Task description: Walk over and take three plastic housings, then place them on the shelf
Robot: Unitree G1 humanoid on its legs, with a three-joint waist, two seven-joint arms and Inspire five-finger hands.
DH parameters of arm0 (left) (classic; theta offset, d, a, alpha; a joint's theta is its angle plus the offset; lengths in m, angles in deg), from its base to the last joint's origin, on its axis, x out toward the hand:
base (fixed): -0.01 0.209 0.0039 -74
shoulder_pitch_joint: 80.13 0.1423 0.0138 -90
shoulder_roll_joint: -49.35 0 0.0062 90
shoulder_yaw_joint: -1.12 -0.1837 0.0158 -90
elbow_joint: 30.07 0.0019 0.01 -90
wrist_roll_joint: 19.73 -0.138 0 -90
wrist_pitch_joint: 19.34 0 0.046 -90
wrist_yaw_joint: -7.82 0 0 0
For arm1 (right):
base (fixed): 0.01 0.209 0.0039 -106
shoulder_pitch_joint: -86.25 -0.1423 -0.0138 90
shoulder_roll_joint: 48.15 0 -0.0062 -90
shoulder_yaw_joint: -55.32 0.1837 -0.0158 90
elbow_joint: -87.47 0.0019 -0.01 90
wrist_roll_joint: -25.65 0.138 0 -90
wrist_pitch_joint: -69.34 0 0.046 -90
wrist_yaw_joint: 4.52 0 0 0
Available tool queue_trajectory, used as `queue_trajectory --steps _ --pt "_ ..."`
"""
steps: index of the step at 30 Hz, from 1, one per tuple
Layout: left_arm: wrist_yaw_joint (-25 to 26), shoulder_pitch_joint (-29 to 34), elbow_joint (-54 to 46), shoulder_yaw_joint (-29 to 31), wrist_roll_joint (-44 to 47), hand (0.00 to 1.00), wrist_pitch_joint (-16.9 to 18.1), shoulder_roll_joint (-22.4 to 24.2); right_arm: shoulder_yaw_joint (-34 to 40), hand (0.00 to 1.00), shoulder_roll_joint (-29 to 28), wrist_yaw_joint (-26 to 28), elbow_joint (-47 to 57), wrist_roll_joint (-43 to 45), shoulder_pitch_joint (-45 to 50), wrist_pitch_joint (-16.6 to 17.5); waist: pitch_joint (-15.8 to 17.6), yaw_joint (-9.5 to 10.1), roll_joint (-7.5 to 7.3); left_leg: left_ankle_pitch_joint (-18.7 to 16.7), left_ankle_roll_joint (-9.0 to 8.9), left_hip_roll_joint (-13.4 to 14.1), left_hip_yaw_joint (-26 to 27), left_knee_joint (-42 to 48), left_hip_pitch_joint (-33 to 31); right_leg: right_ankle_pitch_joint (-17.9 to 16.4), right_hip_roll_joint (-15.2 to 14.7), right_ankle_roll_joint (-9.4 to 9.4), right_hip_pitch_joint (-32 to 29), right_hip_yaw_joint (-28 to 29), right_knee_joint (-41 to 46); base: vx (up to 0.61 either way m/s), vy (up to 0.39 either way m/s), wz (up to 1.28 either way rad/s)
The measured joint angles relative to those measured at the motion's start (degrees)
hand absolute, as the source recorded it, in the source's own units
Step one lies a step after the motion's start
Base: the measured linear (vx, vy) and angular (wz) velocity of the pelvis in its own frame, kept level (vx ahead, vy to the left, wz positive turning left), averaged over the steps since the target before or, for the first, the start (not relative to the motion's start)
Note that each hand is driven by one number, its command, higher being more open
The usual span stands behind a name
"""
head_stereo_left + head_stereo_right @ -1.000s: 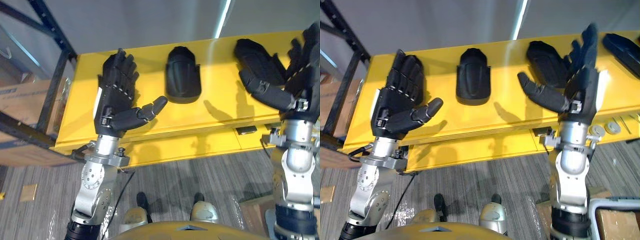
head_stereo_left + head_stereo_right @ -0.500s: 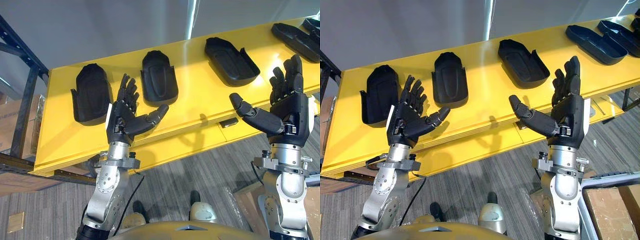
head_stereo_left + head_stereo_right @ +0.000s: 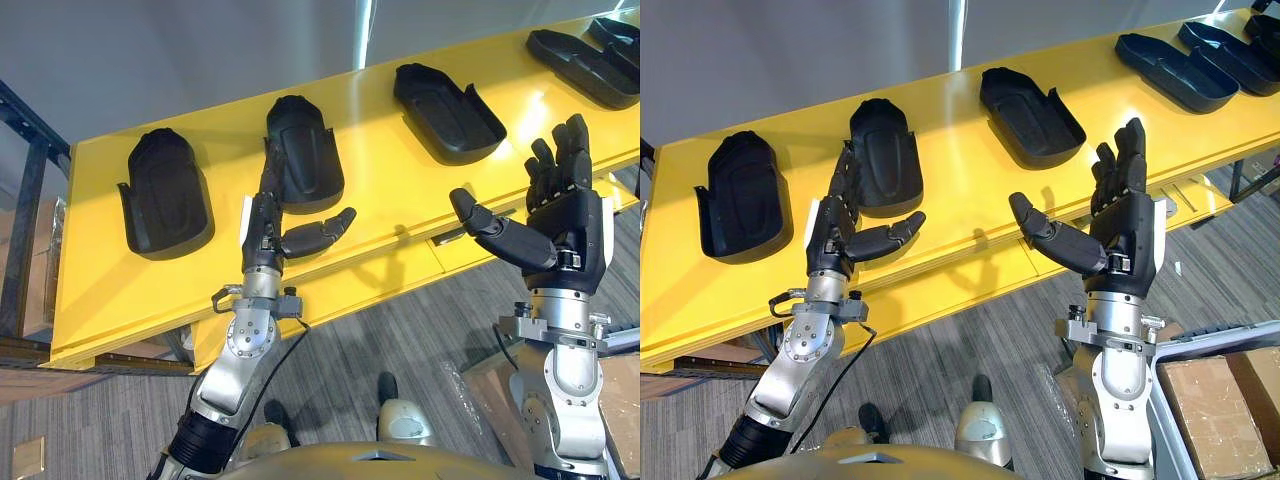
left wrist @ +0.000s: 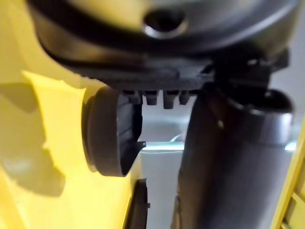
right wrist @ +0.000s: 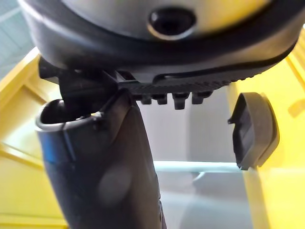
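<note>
Left eye view: your left hand (image 3: 262, 232) and right hand (image 3: 556, 215) hover spread, empty, for reaching 5 black plastic housings (image 3: 304, 152) on the yellow shelf (image 3: 390, 190).

no legible text, labels, numbers or signs on any surface

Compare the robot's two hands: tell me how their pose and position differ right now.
The left hand reaches over the yellow table, fingers at the second housing from the left; the right hand is raised upright near the table's front edge, away from any housing. The left shows edge-on, the right shows its palm. Both are open with thumbs spread, holding nothing.
</note>
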Motion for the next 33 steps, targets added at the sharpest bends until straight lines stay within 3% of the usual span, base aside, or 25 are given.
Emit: queue_trajectory --steps 7,10,12,14,16,21,24,29,33 --pt "7.16 -1.60 2.88 0.41 -5.01 1.00 -1.05 0.13 0.00 1.00 0.00 0.85 0.00 0.92 0.70 0.00 0.07 -0.98 -0.10 -0.42 -0.01 0.09 0.18 0.70 -0.39 0.00 -0.01 0.01 -0.21 0.30 0.00 0.00 0.002 -0.02" --pt "13.11 -2.11 2.82 1.63 -6.91 1.00 3.95 2.07 -0.07 1.00 -0.19 0.87 0.00 0.92 0.82 0.14 0.09 -1.23 -0.14 -0.43 0.00 0.11 0.17 0.79 -0.82 0.00 0.00 0.01 -0.61 0.31 0.00 0.00 0.000 0.00" --pt "14.63 -2.73 2.82 1.72 -7.01 1.00 5.20 2.70 -0.44 1.00 -0.25 0.89 0.00 0.90 0.83 0.19 0.10 -1.21 -0.15 -0.43 -0.01 0.14 0.17 0.82 -0.82 0.00 0.03 0.01 -0.61 0.33 0.00 0.00 0.000 0.00" --pt "15.31 -3.33 2.82 1.67 -7.02 1.00 6.42 2.95 -1.00 1.00 -0.26 0.91 0.00 0.90 0.83 0.19 0.13 -1.18 -0.20 -0.44 -0.02 0.13 0.17 0.81 -0.83 0.00 0.02 0.01 -0.61 0.32 0.00 0.00 0.000 0.00" --pt "15.18 -3.70 2.36 1.27 -7.01 1.00 10.33 3.37 -1.58 1.00 -1.00 1.11 0.00 0.90 0.83 0.19 0.15 -1.19 -0.23 -0.50 0.00 0.12 0.17 0.80 -0.83 -0.02 0.01 0.03 -0.61 0.31 0.00 0.00 0.000 0.00" --pt "12.71 -3.77 -3.89 -1.42 -6.92 1.00 15.62 3.45 -2.54 1.00 -1.93 1.00 0.00 0.89 0.93 0.19 0.15 -1.19 -0.24 -0.56 0.04 -0.01 0.13 0.76 -0.83 -0.04 -0.12 0.06 -0.60 0.28 0.00 0.00 0.000 0.00" --pt "10.80 -4.10 -7.34 -3.21 -9.27 1.00 15.59 3.45 -3.78 1.00 -1.93 0.84 0.00 0.87 0.97 0.18 0.13 -1.20 -0.20 -0.56 0.05 -0.08 0.05 0.69 -0.76 -0.04 -0.19 0.06 -0.51 0.22 0.00 0.00 -0.001 0.01" --pt "10.13 -3.66 -6.94 -4.02 -9.26 1.00 8.84 3.20 -4.36 1.00 -1.93 0.77 0.00 0.92 1.27 0.18 0.11 -1.24 -0.17 -0.47 0.15 -0.14 -0.61 0.53 -0.70 -0.06 -0.23 0.07 -0.13 -0.35 0.00 -0.01 -0.004 0.05" --pt "10.99 -0.99 -6.80 -3.07 -8.84 1.00 7.71 3.16 -4.39 1.00 -1.94 0.75 0.00 0.90 2.35 0.18 0.11 -1.15 -0.17 -0.37 0.18 -0.16 -0.83 0.46 -0.79 -0.06 -0.23 0.06 -0.13 -0.50 0.00 0.00 0.000 0.01"
